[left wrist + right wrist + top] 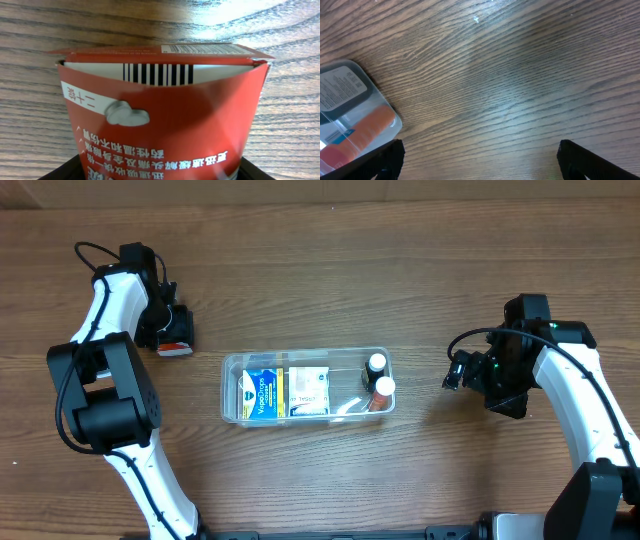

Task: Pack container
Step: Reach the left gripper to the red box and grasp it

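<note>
One container (300, 356) is sitting at the table's (330, 270) centre, holding two boxes (262, 393) side by side in its 9 o'clock half and two white-capped bottles (377, 364) at its 3 o'clock end. One red box (165, 115) is lying outside, at the container's 10 o'clock. The left gripper (172, 340) is part open around this red box, with its fingers (62, 171) flanking the carton. The right gripper (453, 372) is hovering at the container's 3 o'clock, its fingers (590, 160) spread wide, holding and touching nothing.
</note>
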`<state>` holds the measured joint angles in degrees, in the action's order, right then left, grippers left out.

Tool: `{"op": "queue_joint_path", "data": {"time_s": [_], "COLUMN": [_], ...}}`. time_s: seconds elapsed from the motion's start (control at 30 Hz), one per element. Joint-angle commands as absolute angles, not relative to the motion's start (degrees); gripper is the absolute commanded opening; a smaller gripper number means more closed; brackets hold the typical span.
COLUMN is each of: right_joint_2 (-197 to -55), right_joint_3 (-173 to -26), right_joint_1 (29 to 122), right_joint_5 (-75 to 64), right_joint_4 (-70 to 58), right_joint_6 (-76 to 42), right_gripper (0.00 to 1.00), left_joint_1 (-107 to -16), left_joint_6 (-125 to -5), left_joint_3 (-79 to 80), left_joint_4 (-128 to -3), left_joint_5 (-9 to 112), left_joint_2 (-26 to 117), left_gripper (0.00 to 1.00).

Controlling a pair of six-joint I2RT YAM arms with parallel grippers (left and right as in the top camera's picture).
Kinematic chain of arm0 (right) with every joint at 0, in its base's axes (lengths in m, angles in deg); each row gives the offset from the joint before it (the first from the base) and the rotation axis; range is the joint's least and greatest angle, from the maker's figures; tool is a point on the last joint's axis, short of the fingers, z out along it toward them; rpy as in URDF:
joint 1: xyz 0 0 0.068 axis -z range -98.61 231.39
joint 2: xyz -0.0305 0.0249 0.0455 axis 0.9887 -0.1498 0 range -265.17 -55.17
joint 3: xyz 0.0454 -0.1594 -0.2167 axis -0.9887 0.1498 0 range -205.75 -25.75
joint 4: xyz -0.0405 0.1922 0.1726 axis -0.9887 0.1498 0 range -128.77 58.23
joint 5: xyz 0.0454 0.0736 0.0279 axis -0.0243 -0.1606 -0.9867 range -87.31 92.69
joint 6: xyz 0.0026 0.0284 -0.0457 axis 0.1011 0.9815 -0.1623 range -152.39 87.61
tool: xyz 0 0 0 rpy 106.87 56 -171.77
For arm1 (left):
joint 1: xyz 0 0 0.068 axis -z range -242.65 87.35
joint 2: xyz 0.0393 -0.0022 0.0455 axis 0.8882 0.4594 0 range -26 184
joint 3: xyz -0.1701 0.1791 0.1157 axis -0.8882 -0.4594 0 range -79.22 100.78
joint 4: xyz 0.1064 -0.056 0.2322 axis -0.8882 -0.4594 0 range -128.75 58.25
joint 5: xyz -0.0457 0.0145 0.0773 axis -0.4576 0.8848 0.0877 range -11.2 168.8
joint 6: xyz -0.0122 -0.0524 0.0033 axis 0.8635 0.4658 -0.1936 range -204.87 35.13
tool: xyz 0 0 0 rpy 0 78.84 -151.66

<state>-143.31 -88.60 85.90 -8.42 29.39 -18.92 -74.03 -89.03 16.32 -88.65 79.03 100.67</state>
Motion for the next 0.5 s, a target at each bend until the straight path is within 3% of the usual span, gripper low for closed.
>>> {"op": "queue_joint_path", "data": {"time_s": [0.0,0.17,0.47], "right_joint_2": [-143.07,-143.07,-143.07], "right_joint_3": [-89.87,-89.87,-89.87], "right_joint_1": [86.14,86.14,86.14], "right_joint_5": [-7.81,-7.81,-7.81], "right_joint_4": [29.28,29.28,29.26], "right_joint_6": [-19.14,-19.14,-19.14], "right_gripper": [1.0,1.0,1.0], "left_joint_1": [-74.29,-74.29,-74.18], "left_joint_6": [-88.51,-88.55,-87.68], "left_joint_3": [15.71,15.87,26.51], "left_joint_4": [-88.74,-88.74,-98.36], "left_joint_5": [79.4,79.42,79.37], "left_joint_2": [101.21,101.17,100.41], "left_gripper": [0.65,0.65,0.43]}}
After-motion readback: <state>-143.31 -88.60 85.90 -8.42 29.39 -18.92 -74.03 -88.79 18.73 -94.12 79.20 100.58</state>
